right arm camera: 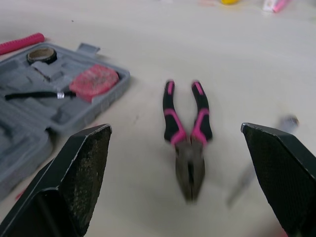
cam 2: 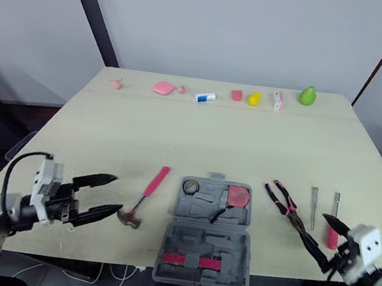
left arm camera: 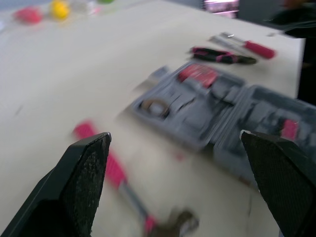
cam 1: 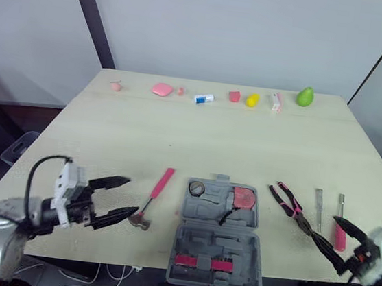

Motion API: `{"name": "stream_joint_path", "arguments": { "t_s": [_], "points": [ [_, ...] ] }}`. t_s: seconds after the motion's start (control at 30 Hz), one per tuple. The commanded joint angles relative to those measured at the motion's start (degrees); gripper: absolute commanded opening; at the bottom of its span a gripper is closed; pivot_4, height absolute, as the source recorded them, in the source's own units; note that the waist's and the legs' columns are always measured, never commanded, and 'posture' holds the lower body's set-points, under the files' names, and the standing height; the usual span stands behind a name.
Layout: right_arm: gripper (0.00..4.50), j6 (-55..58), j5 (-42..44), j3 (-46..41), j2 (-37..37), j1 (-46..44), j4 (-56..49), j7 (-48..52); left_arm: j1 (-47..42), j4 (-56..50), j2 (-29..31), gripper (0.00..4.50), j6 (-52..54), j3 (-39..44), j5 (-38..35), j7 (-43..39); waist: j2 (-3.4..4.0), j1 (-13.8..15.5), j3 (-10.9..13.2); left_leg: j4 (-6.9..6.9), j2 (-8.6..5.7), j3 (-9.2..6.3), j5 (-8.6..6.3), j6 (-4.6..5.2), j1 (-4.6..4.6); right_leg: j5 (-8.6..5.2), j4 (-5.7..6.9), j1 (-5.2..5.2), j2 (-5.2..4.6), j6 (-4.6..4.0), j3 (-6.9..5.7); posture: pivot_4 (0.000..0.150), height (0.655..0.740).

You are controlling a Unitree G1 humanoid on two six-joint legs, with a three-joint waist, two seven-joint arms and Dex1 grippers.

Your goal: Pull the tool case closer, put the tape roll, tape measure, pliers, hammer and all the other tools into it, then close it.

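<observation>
tool case (cam 1: 207, 247), eye view: open at the near table (cam 1: 178, 135) edge, hammer (cam 1: 154, 197) left, pliers (cam 1: 295, 210) right. left wrist view: left gripper (left arm camera: 175, 136) spread toward hammer. right wrist view: right gripper (right arm camera: 176, 127) spread, framing pliers, likely for grasping.

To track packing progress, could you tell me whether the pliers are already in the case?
No, the pliers lie on the table beside the open tool case.

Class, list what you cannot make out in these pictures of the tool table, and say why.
Small items along the table's far edge: too small to identify, head views.
Hammer head: blurred, left wrist view.
Red-handled tool: partly covered by the right claw, left eye view.
Case near half: pink part too small to name.
</observation>
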Motion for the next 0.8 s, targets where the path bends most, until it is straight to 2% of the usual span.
{"name": "stream_joint_path", "arguments": {
  "t_s": [0.03, 0.33, 0.8],
  "points": [
    [4.44, 1.0, -2.2, 1.4, -1.4, -2.5, 0.7, -1.0, -2.4, -2.4, 1.5, 4.5, 1.5, -2.2, -0.8, -1.8, 0.02, 0.0, 0.0, -0.04, -0.01, 0.01, -0.01, 0.01, -0.01, -0.01, -0.01, -0.01, 0.25, 0.01, -0.06, 0.15, 0.74],
    [4.44, 3.9, -9.4, 8.0, -1.6, -11.4, 8.4, -4.4, -10.0, -7.0, 4.2, 4.5, 5.9, -9.2, -2.3, -7.0, 0.0, -0.1, 0.1, 0.0, -0.03, 0.17, -0.01, 0.02, 0.02, -0.01, 0.01, -0.02, 0.42, 0.06, -0.05, 0.15, 0.74],
    [4.44, 6.3, -15.1, 13.6, 0.0, -17.2, 16.3, -8.0, -17.6, -13.8, 5.0, 4.5, 12.8, -13.4, -6.0, -8.4, -0.02, -0.2, 0.1, 0.03, -0.03, 0.13, -0.01, 0.03, 0.02, 0.11, 0.05, -0.03, 0.8, 0.25, 0.12, 0.15, 0.74]
  ]
}}
